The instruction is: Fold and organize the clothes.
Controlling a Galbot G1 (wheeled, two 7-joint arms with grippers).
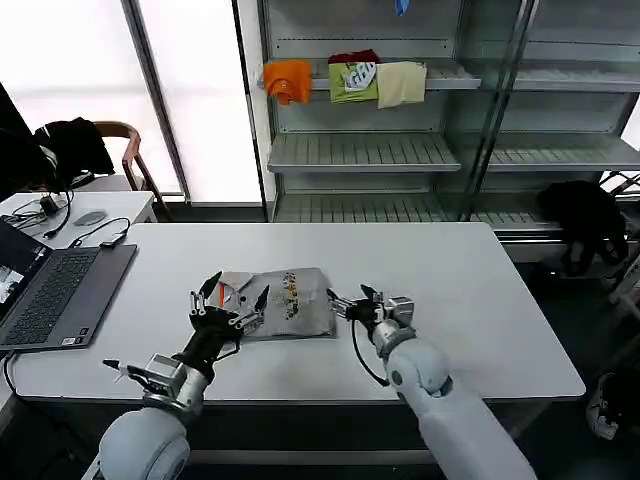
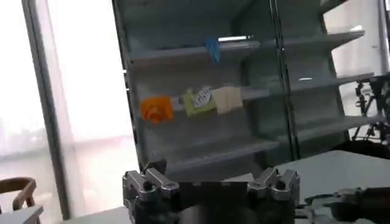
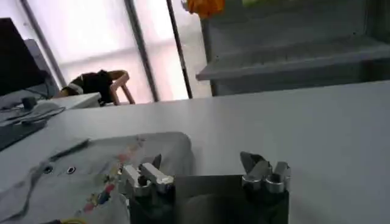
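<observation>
Nearest the robot's body, both arms reach forward over the near half of the white table (image 1: 470, 290). The left gripper (image 1: 232, 298) hovers high above the table, in front of the collar end of the folded grey shirt (image 1: 290, 300) in the head view, its fingers spread wide without closing on the cloth. The right gripper (image 1: 350, 303) is moving above the table just beside the shirt's right edge, its fingers parted too and holding nothing; from the right wrist view the two fingertips stand apart above the table (image 3: 317, 134), with the shirt (image 3: 103, 170) lying flat next to them (the small multicoloured chest print and two dark buttons show on its top face).

The shirt lies as a compact rectangle near the middle of the table, print side up, with a touch of orange trim at the collar on its left end.

On the table's left edge an open laptop (image 1: 55, 290) stands, well apart from the shirt, with cables and a mouse on a second desk beyond it.

Farther back a metal shelf rack (image 1: 400, 150) holds three folded garments side by side on an upper shelf: orange (image 1: 288, 80), green (image 1: 354, 80) and cream (image 1: 401, 83). The left wrist view looks at the same rack (image 2: 244, 146) past the left gripper's spread fingers (image 2: 146, 182).
</observation>
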